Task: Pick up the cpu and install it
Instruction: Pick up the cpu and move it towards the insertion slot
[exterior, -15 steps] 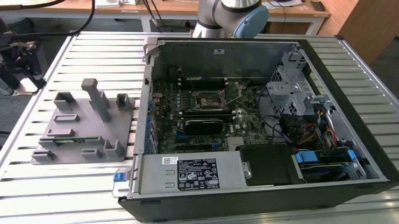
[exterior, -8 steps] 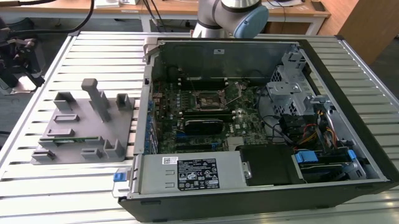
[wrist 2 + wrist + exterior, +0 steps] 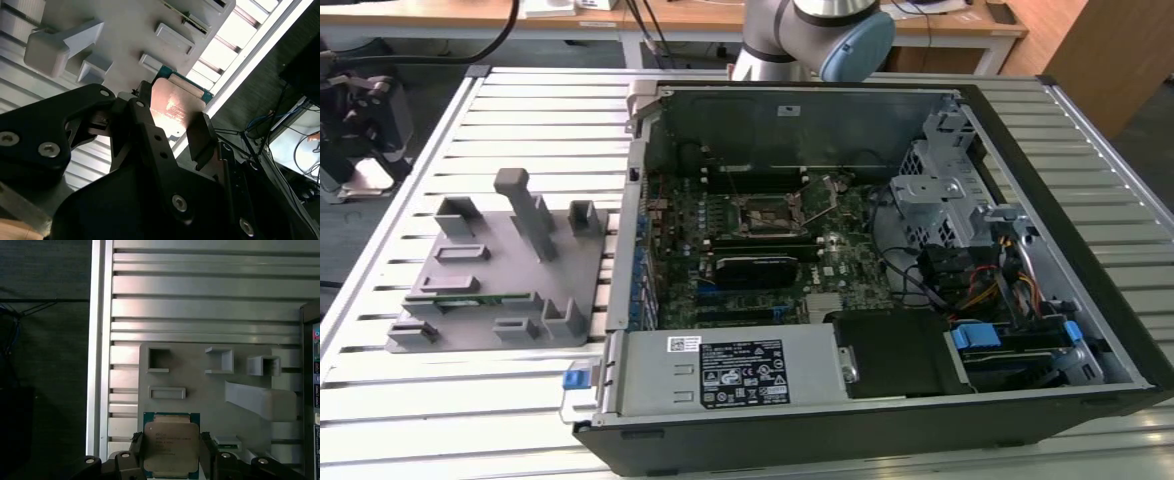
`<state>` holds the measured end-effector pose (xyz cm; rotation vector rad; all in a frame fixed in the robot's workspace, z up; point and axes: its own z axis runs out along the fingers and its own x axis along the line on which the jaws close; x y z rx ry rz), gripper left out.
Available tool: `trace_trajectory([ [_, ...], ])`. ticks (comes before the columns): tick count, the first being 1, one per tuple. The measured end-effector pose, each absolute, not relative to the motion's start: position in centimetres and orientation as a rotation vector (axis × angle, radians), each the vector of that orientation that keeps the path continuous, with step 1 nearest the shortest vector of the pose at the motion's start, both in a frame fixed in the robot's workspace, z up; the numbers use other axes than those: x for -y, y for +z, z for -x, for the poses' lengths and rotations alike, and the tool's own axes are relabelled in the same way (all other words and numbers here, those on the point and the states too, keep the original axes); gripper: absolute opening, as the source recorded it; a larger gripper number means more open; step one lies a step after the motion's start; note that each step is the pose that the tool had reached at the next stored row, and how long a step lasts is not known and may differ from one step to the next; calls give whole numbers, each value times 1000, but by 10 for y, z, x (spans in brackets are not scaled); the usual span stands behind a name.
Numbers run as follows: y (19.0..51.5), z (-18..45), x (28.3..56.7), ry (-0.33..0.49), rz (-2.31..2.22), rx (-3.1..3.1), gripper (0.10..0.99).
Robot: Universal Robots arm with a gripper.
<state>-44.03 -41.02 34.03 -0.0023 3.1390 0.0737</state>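
Observation:
The cpu (image 3: 170, 440) is a small square chip with a pale metal top and a green edge. It sits between the two dark fingers of my gripper (image 3: 171, 450), which is shut on its opposite sides. In the second wrist view the cpu (image 3: 176, 102) hangs over the near edge of the grey plastic holder (image 3: 125, 45), gripped by the same gripper (image 3: 172, 122). The holder (image 3: 494, 280) lies on the slatted table at the exterior view's left. The motherboard socket (image 3: 767, 212) with its metal frame sits inside the open computer case (image 3: 881, 270).
A thin green memory stick (image 3: 467, 297) lies in a slot of the holder. The arm's base (image 3: 814, 35) stands behind the case. A power supply (image 3: 734, 370), drive cage (image 3: 941, 190) and cables (image 3: 974, 290) crowd the case around the board. The table's edge (image 3: 97, 340) drops to dark floor.

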Motion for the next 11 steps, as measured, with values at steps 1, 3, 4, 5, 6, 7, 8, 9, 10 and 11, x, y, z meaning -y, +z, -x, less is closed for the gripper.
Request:
trace_trajectory([
  [1, 341, 440, 410, 74, 2, -3139, 529],
  [3, 342, 440, 410, 74, 2, -3139, 529],
  [4, 343, 440, 410, 74, 2, -3139, 529],
  [5, 344, 440, 410, 74, 2, -3139, 529],
  [6, 344, 440, 410, 74, 2, -3139, 529],
  [7, 345, 440, 410, 74, 2, -3139, 529],
  [8, 345, 440, 410, 74, 2, -3139, 529],
  [9, 345, 439, 410, 74, 3, -3139, 529],
  [10, 345, 438, 410, 74, 2, -3139, 529],
  [11, 345, 437, 410, 74, 2, -3139, 529],
])
